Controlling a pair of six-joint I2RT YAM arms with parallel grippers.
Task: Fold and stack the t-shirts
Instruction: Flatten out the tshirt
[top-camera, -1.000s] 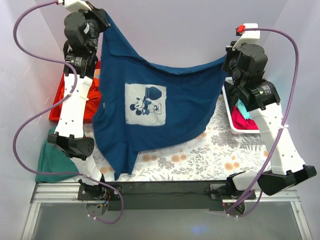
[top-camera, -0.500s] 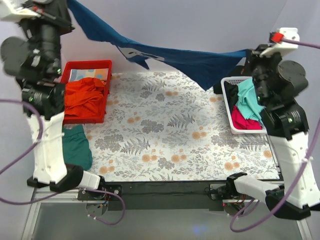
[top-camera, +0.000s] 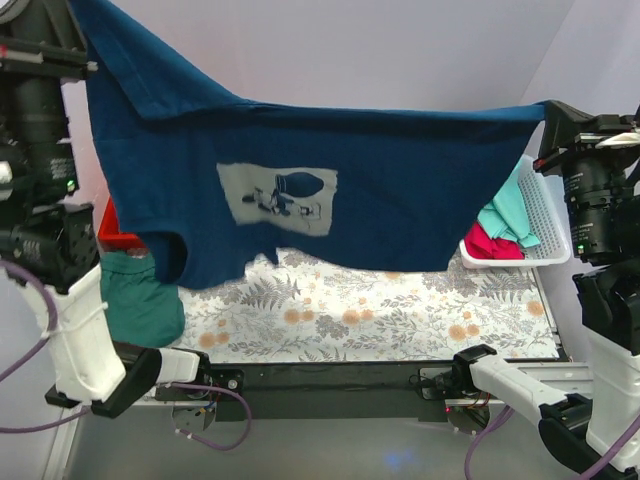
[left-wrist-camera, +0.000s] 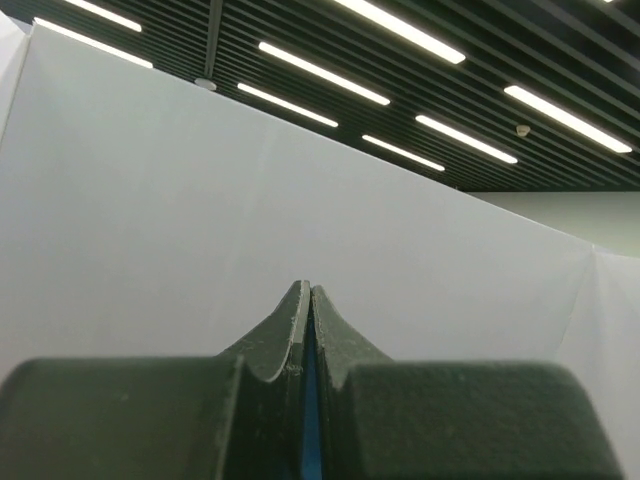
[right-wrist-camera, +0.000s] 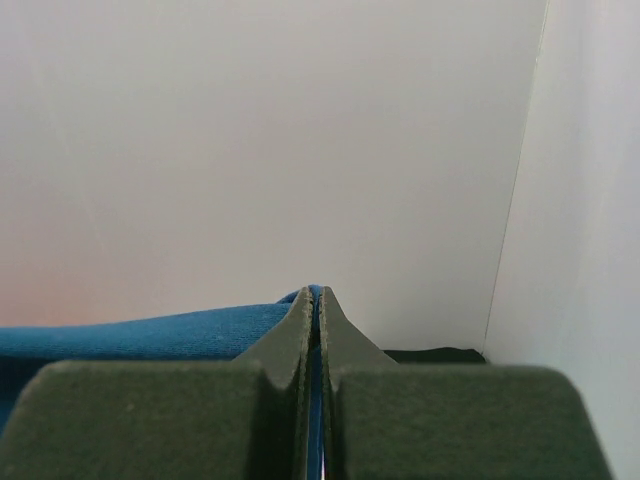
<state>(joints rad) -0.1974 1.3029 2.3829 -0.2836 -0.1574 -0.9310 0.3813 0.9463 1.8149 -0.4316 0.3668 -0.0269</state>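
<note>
Shirt: the navy t-shirt (top-camera: 400, 190) hangs spread in the air above the floral table (top-camera: 400, 310), white print facing up.
Left gripper (left-wrist-camera: 308, 292): fingers pressed together on a sliver of blue cloth, high at the shirt's left end.
Right gripper (right-wrist-camera: 316, 295): pinching the blue edge at the right end, somewhat lower.
Long axis: left to right between the 2 grippers, with the body sagging below the top edge; each arm holds its own end.
Next move: probably lowering both ends together.
Around: a white basket (top-camera: 545, 215) with a turquoise shirt (top-camera: 505, 215) and a red-pink shirt (top-camera: 480, 245) sits near the right end; a red bin (top-camera: 106, 225) is mostly hidden at left.
In the way: a teal-green shirt (top-camera: 140, 300) heaped below the dangling sleeve.
</note>
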